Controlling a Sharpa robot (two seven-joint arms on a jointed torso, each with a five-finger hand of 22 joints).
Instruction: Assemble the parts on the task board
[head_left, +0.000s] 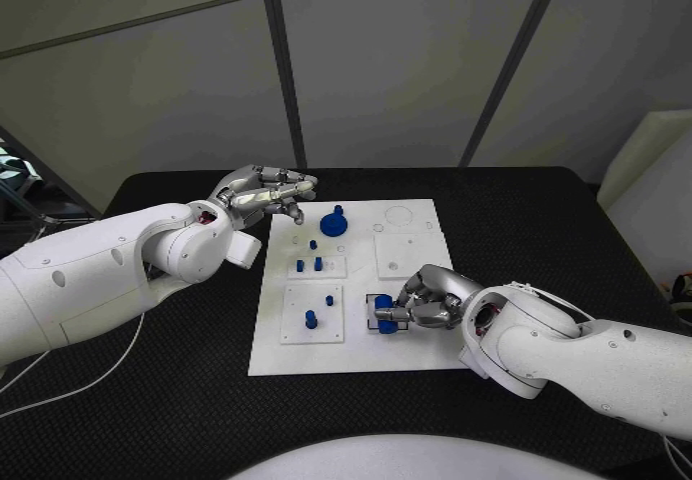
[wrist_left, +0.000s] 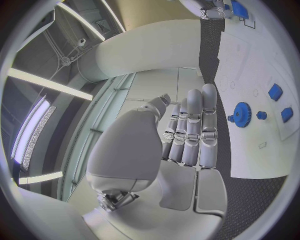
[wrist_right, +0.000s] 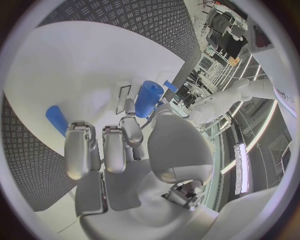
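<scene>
The white task board (head_left: 346, 345) lies in the middle of the black table. My right hand (head_left: 428, 300) is over the board's near middle and pinches a blue cylindrical peg (head_left: 384, 313) that lies on its side at a dark-outlined slot; the same peg (wrist_right: 149, 97) sits between thumb and finger. My left hand (head_left: 267, 195) hovers at the board's far left corner, fingers loosely extended (wrist_left: 190, 127) and holding nothing. A blue gear (head_left: 333, 222) (wrist_left: 241, 114) lies just to the right of that hand. Several small blue pegs (head_left: 310, 264) stand in the left-hand plates.
Another blue peg (head_left: 310, 319) (wrist_right: 56, 119) stands in the near left plate, left of my right hand. The board's far right plates (head_left: 404, 250) carry no blue parts. Black table (head_left: 548, 230) surrounds the board on all sides.
</scene>
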